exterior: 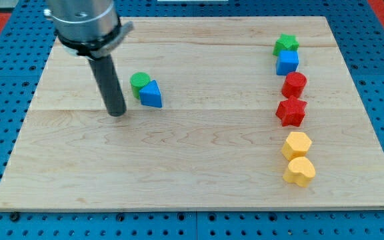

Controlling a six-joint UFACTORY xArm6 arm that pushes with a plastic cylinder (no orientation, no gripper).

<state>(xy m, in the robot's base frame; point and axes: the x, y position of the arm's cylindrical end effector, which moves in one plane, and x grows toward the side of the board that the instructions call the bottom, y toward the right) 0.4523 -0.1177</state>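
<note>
A: What's biggest here?
B: The wooden board, then the rod; my tip rests on it. No pincer here, nothing held.
A: And nearest?
B: The green cylinder and blue triangle, touching, just to the view's right of my tip.
</note>
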